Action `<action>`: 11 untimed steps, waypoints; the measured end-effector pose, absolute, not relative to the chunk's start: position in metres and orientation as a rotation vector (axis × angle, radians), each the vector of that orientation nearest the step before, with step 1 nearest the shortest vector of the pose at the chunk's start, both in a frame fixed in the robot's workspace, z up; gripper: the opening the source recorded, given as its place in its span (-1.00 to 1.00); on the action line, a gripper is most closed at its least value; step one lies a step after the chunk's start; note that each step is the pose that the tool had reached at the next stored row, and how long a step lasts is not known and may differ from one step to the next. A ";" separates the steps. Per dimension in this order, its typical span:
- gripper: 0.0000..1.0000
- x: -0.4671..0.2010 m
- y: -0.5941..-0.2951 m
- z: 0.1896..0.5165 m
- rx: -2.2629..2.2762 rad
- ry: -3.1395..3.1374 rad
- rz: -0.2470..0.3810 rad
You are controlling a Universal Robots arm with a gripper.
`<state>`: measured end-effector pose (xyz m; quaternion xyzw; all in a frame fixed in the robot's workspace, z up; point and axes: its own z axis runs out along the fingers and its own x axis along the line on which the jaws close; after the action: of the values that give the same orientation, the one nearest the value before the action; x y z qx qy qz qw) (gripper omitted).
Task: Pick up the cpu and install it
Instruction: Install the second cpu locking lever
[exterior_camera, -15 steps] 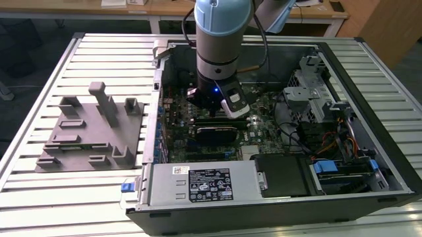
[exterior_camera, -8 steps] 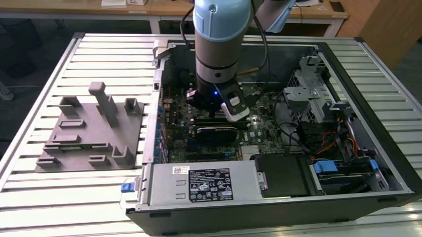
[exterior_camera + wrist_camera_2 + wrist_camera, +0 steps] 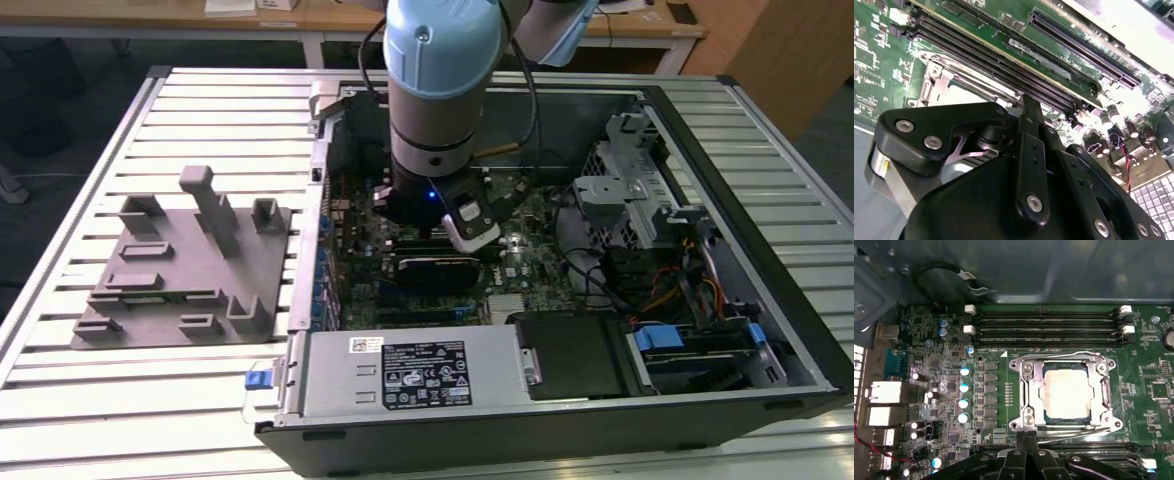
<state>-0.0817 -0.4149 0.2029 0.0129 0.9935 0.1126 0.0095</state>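
The cpu [image 3: 1066,392], a silvery-white square with a tan rim, lies flat inside the metal-framed socket [image 3: 1026,390] on the green motherboard in the first wrist view. My gripper [image 3: 1027,438] hangs just beside the socket's near edge with its black fingers pressed together and nothing between them. In the second wrist view the gripper [image 3: 1029,107] points down next to the socket frame [image 3: 936,82]. In the exterior view the arm [image 3: 434,90] stands upright over the middle of the open computer case.
Memory slots [image 3: 1046,327] run along one side of the socket, and capacitors [image 3: 964,395] stand on another. A grey plastic fixture [image 3: 187,270] lies on the slatted table at the exterior view's left. The power supply [image 3: 414,370] and a drive cage [image 3: 641,200] crowd the case.
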 end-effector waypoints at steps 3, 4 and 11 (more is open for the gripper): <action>-0.79 -0.082 -0.415 0.201 0.037 3.102 0.359; -0.79 -0.082 -0.415 0.200 0.032 3.102 0.366; -0.79 -0.085 -0.417 0.197 0.001 3.096 0.427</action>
<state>-0.0845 -0.4171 0.1970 0.0002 0.9906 0.1365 0.0081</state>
